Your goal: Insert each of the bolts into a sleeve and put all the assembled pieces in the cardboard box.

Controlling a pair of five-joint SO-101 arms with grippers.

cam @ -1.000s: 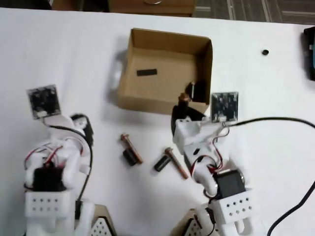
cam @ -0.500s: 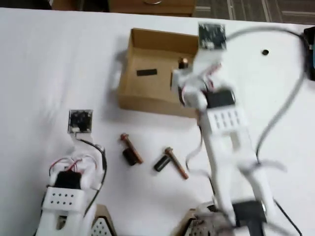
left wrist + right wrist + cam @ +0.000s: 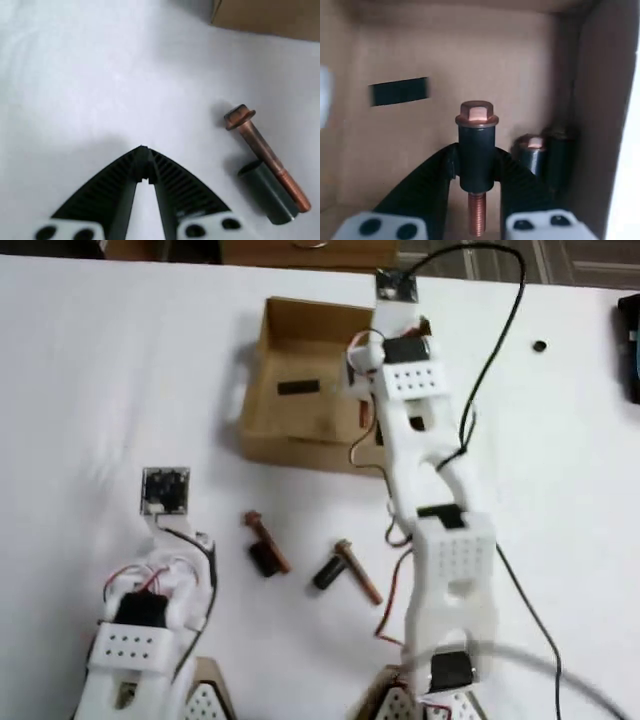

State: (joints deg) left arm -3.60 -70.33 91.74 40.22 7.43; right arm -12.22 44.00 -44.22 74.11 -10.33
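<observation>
In the high view the cardboard box [image 3: 300,312] sits at the table's back middle. My right arm stretches over it, with the right gripper [image 3: 365,412] down inside near the box's right wall. The right wrist view has the right gripper [image 3: 476,167] shut on a copper bolt in a black sleeve [image 3: 476,150], held upright. Two more assembled pieces [image 3: 536,154] stand in the box corner. In front of the box lie a bolt [image 3: 266,538] beside a sleeve [image 3: 262,559], and another bolt [image 3: 359,573] with a sleeve [image 3: 328,572]. My left gripper [image 3: 144,157] is shut and empty, to the left of the bolt [image 3: 265,150] and sleeve [image 3: 267,197].
A black label [image 3: 298,387] lies on the box floor. A small black object [image 3: 539,345] rests at the back right, and a dark device [image 3: 630,340] sits at the right edge. The right arm's cable [image 3: 480,340] loops above the table.
My right arm swung from the table in front of the box up and over it, lowering the assembled piece inside. The left arm shifted right earlier and now keeps still.
</observation>
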